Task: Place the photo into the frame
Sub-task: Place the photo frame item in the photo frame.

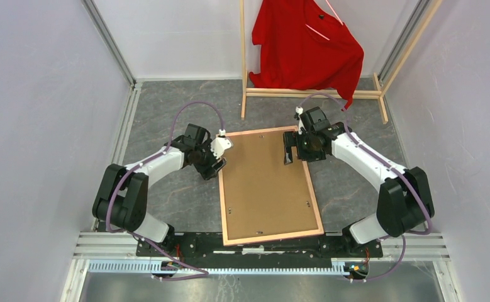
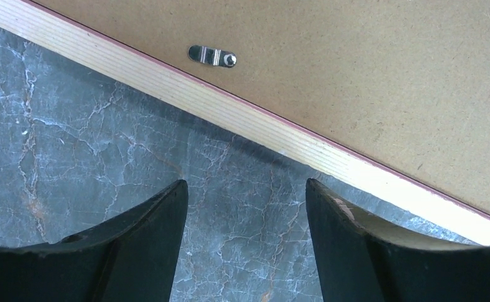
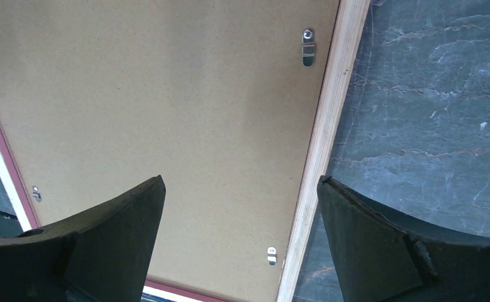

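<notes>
A brown backing board point(image 1: 267, 182) fills the frame point(image 1: 273, 237); a clothes rack point(image 1: 292, 92) stands beyond.

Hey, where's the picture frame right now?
Top view: the frame lies back up mid-table between the left arm and right arm, red shirt beyond it.

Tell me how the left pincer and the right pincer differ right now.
The left pincer hangs over bare table, short of the wooden rim of the frame; the right pincer straddles the opposite rim. Both the left pincer's fingers are over table; the right pincer has one finger over the backing board, one over table. Both are open and empty.
</notes>
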{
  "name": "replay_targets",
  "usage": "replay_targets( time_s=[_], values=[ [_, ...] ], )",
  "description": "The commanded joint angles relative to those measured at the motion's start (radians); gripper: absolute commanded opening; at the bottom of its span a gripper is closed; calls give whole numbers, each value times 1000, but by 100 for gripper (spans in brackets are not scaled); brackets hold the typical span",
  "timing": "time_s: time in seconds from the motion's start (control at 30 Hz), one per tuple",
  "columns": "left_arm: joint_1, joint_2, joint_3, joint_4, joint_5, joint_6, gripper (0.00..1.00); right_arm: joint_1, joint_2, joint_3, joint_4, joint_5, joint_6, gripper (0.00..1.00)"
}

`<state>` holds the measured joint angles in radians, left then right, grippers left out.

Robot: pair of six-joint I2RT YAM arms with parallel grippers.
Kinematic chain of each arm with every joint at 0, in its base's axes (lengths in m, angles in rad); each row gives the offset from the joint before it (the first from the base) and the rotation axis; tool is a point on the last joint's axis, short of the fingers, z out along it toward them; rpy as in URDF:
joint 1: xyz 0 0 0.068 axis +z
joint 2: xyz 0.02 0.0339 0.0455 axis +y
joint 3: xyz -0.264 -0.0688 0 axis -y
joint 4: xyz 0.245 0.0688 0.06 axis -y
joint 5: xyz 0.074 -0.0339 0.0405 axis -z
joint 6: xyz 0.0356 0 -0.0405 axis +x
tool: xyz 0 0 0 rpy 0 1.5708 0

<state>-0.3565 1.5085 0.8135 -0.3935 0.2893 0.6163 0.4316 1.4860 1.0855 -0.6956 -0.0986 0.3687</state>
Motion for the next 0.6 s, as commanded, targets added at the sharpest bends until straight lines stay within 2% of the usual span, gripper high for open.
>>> replay_targets(
  time_s=[0.0, 0.03, 0.17, 0.27, 0.37, 0.43, 0.57],
  values=[
    [9, -38, 34, -22, 11, -3, 76, 15, -55, 34, 7, 61, -10, 98],
    [13, -40, 35, -27, 14, -2, 76, 21, -73, 28, 25, 59, -7, 98],
    [31, -51, 42, -67, 47, -6, 76, 41, -157, -76, 158, 13, 6, 86],
    [42, -78, 40, -96, 94, -16, 76, 98, -240, -224, 359, -51, 63, 75],
    [49, -81, 60, -133, 147, -41, 76, 152, -245, -315, 497, -92, 118, 67],
    [54, -68, 86, -157, 183, -69, 75, 182, -224, -344, 575, -106, 134, 58],
    [93, -18, 134, -181, 290, -128, 71, 218, -195, -430, 849, -146, 192, 31]
  ],
)
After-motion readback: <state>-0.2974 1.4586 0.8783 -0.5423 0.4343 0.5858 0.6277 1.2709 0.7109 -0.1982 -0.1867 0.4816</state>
